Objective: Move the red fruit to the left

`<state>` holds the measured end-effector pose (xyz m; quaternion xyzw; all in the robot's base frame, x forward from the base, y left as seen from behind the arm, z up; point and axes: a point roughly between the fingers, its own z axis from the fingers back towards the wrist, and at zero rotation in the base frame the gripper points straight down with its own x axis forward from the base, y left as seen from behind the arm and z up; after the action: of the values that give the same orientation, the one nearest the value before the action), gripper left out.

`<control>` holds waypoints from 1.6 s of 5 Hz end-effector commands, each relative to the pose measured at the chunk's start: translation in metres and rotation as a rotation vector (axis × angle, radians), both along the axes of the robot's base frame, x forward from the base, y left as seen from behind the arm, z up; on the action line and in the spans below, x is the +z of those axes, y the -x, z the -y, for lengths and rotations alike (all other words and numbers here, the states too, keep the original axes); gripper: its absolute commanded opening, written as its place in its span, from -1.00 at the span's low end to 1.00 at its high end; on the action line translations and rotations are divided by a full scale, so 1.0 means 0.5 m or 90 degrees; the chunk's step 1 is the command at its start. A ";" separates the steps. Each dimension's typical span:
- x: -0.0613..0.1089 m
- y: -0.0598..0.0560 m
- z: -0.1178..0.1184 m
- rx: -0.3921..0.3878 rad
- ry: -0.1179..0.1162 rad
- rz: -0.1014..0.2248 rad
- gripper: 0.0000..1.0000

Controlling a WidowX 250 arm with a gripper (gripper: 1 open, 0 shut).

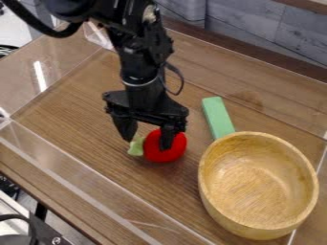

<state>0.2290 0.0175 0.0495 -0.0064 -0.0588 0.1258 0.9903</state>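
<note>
The wooden bowl [258, 182] holds nothing. The gripper [147, 132] stands released, jaws spread over the red fruit [163, 145]. Bare tabletop [76, 105] lies leftward.

One red fruit [163, 146], one wooden bowl [257, 182], one green block [217, 117].

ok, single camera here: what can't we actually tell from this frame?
- Contact: the hand is open, straddling the red fruit, but the fingers hide whether they touch it.
- Fruit's top: covered by the hand.
- Green stem piece: partly behind a finger, shape unclear.
- Green block: near end hidden by the wooden bowl.
- Arm: cut off by the top edge.
</note>
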 end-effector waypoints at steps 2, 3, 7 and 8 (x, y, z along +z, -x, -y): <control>-0.008 -0.013 -0.013 0.016 -0.004 0.012 1.00; -0.006 -0.015 -0.007 -0.008 -0.005 0.011 1.00; -0.039 -0.022 0.015 -0.151 -0.004 0.007 1.00; -0.041 -0.038 0.030 -0.098 -0.003 0.005 1.00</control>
<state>0.2438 0.0018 0.0267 -0.0102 -0.0558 0.0455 0.9974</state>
